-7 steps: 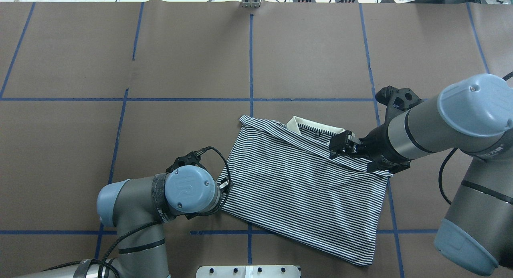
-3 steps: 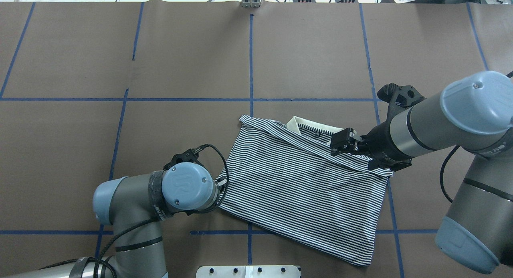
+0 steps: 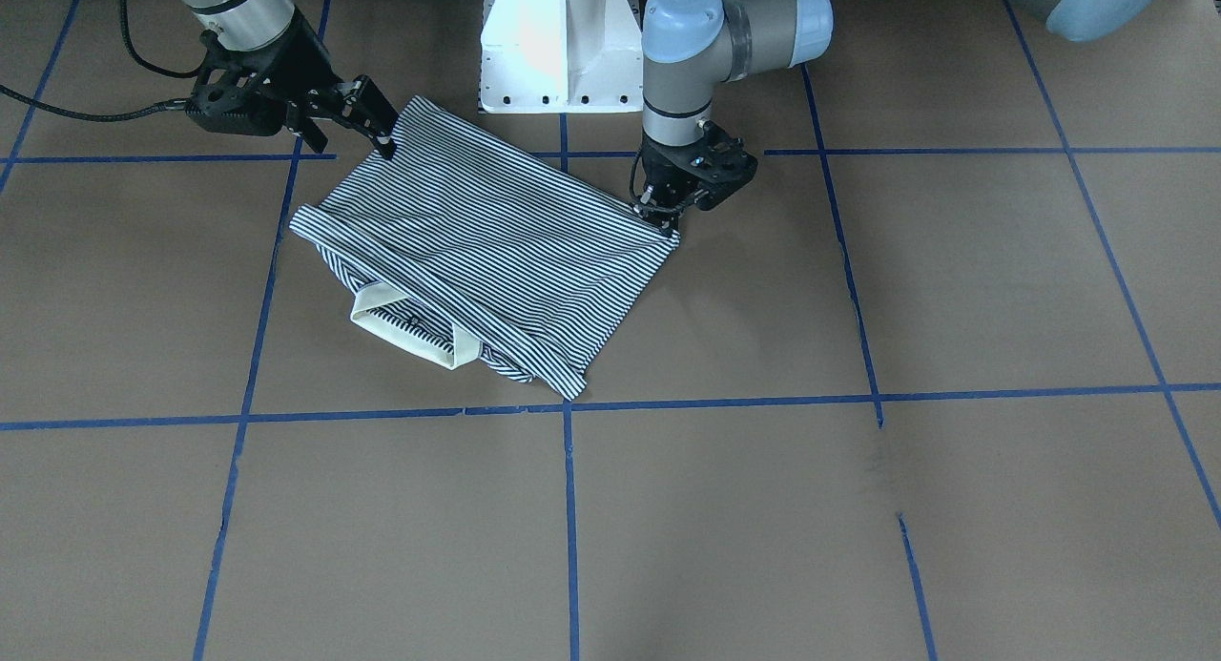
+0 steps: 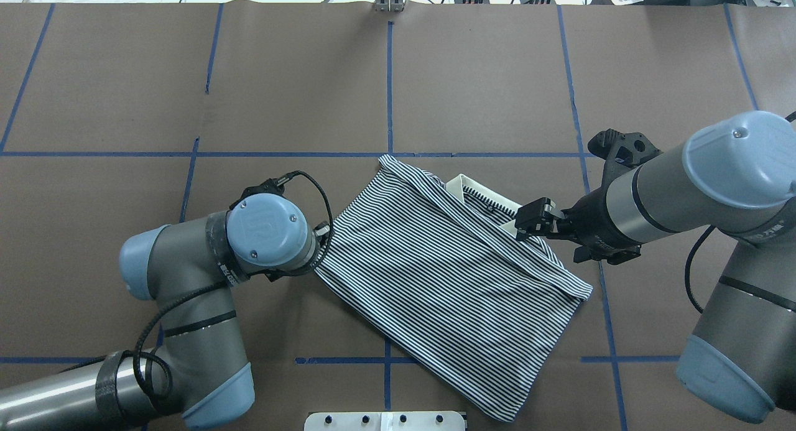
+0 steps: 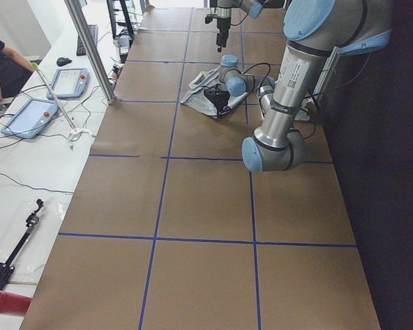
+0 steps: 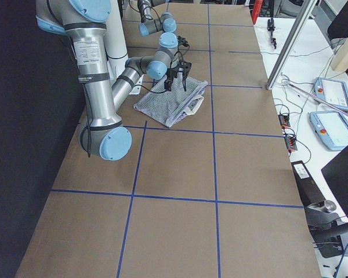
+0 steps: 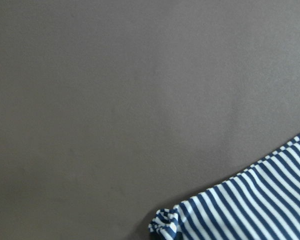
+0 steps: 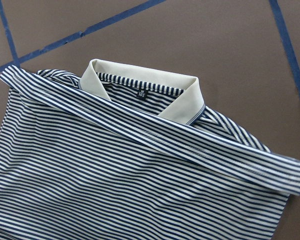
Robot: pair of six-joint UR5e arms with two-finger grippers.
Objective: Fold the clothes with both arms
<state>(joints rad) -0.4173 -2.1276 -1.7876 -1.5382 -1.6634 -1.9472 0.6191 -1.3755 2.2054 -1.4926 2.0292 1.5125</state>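
The shirt is laid on the table's near half. It is flanked by the left gripper and right gripper.

The brown table, gridded with blue tape, carries the folded striped polo shirt lying askew.

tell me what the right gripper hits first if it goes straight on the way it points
Most likely the polo shirt: the right gripper points at its folded striped edge just beside the cream collar. How high it sits above the cloth is unclear.
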